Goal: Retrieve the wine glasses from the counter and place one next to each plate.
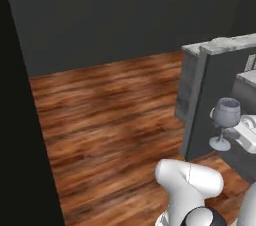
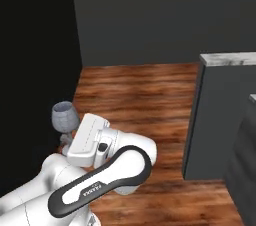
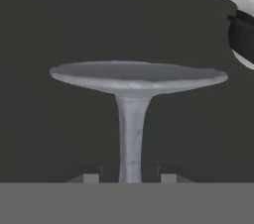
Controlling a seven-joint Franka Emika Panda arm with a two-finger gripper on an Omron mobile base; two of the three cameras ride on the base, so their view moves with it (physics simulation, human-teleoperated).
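Note:
A translucent grey-blue wine glass [image 1: 226, 113] hangs upright in the air above the wooden floor, held by its stem. My gripper [image 3: 130, 177] is shut on that stem [image 3: 130, 139], with one dark fingertip [image 3: 91, 177] on each side and the round foot [image 3: 136, 76] beyond them. In the right base view the glass's bowl [image 2: 65, 115] sticks out to the left of my white hand [image 2: 88, 140]. In the left base view the hand [image 1: 247, 132] sits at the right edge, beside the glass. The second glass and the plates are out of view.
A dark grey cabinet block with a marble top [image 1: 220, 46] stands to the right [image 2: 229, 59]. Brown wooden floor [image 1: 110, 110] spreads ahead to a dark grey wall [image 2: 160, 15]. A black panel [image 1: 20, 120] closes the left side.

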